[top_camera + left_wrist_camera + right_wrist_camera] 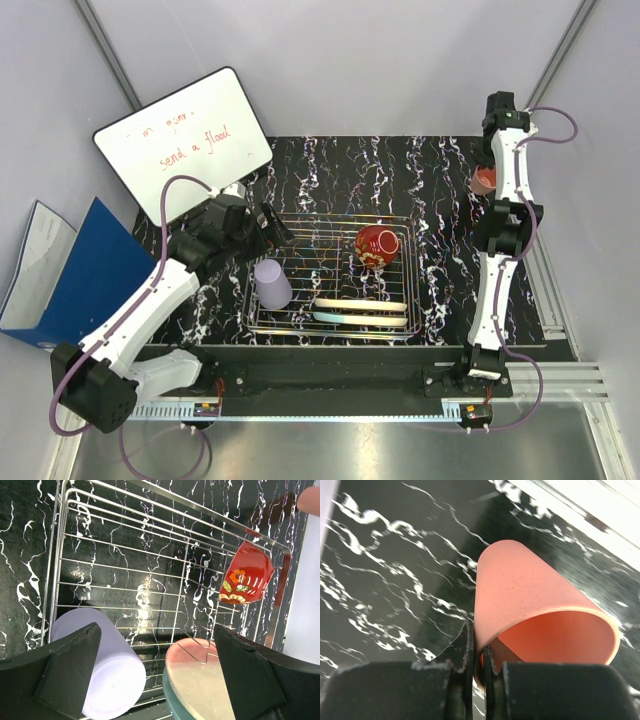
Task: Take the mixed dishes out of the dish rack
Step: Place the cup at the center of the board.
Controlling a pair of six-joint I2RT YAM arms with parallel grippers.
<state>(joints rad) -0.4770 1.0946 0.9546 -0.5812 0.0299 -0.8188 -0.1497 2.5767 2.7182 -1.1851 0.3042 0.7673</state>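
Open across the far-left grid of the dish rack (315, 245); blocked by lavender cup (272, 284) near-left, red bowl (375, 246) far-right, plates (360, 306) near.

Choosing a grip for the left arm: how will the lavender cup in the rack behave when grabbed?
The lavender cup looks matte, so it is probably not very slippery. Its round, tapered side could slip from the open left fingers or roll on the dish rack wires if nudged. It looks like plastic, so it is likely light and not fragile.
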